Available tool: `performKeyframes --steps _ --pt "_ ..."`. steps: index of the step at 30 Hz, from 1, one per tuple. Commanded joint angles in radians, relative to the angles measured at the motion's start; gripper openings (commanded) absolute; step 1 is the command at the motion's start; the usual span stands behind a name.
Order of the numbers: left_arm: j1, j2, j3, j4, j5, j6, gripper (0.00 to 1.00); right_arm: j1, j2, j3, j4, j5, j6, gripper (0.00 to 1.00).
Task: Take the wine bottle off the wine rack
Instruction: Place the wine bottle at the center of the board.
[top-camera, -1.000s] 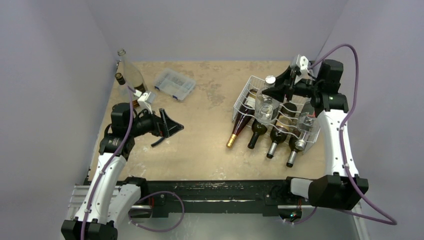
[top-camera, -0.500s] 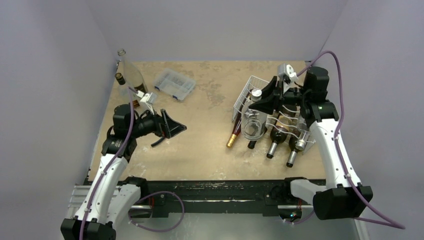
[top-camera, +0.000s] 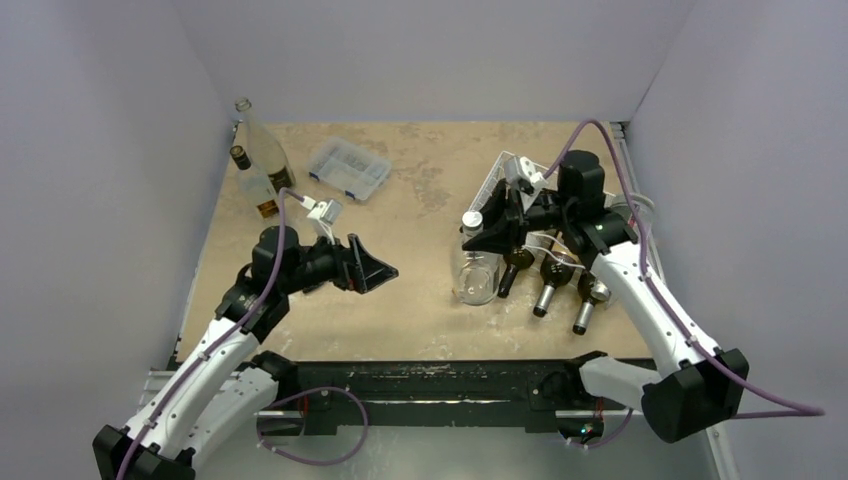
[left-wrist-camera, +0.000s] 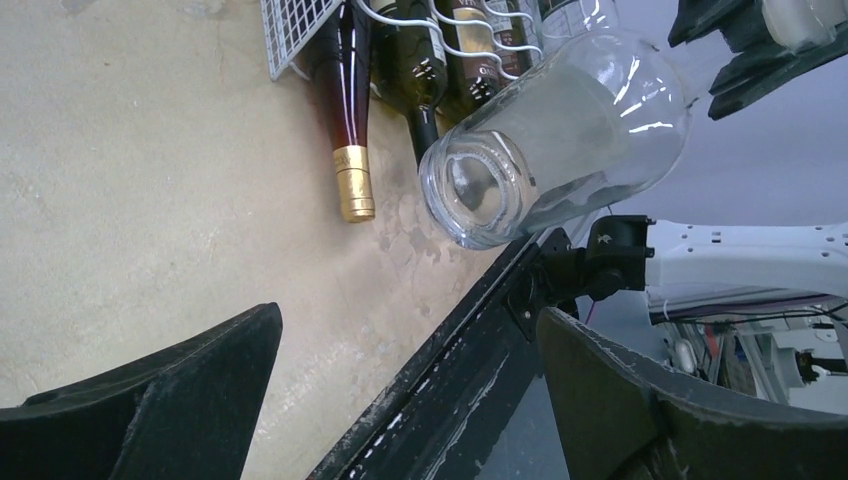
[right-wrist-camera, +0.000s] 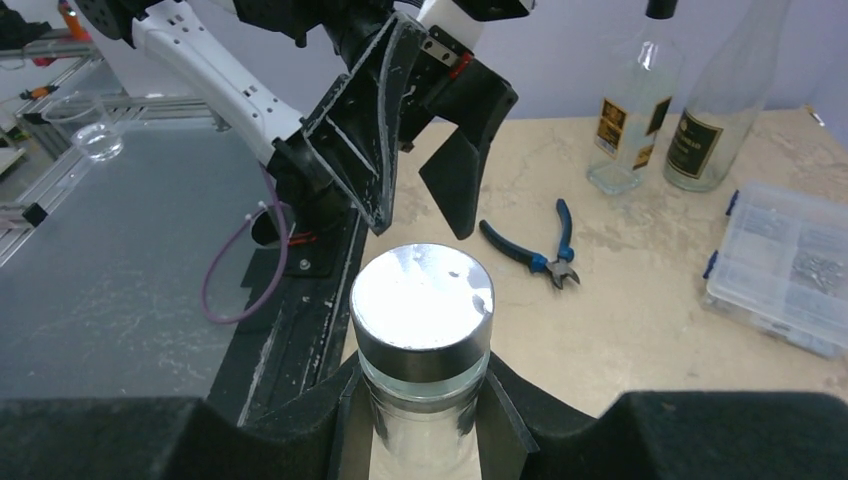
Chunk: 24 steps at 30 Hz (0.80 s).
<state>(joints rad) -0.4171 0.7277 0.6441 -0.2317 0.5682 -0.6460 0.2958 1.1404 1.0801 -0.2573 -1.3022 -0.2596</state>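
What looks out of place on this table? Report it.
The blue-handled pliers lie loose on the table near the open left gripper, a stray hand tool. The clear bottle hanging from the right gripper is simply the job under way. Nothing looks spilled or broken.

Right pincer (top-camera: 484, 231) lifted wine bottle (top-camera: 475, 273) off wine rack (top-camera: 503, 168).

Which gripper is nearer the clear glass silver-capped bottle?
Right. The right gripper clamps the neck of the clear glass bottle; the left gripper hangs open off to its left.
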Motion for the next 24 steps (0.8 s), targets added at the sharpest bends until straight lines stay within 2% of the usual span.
performKeyframes --steps 1,10,15,20,24 --pt "-0.048 -0.017 -0.014 0.03 -0.131 -0.038 1.0 0.081 0.016 0.024 0.277 0.055 0.097 0.0" --pt "-0.094 -0.104 -0.056 -0.027 -0.258 -0.069 1.0 0.211 0.105 -0.071 0.72 0.213 0.275 0.0" --pt "-0.095 -0.147 -0.061 -0.059 -0.308 -0.066 1.0 0.24 0.163 -0.131 0.978 0.284 0.368 0.0" --pt "-0.096 -0.16 -0.061 -0.062 -0.334 -0.076 1.0 0.269 0.194 -0.207 1.153 0.348 0.411 0.0" --pt "-0.097 -0.175 -0.037 -0.076 -0.365 -0.035 1.0 0.302 0.2 -0.286 1.224 0.408 0.395 0.0"
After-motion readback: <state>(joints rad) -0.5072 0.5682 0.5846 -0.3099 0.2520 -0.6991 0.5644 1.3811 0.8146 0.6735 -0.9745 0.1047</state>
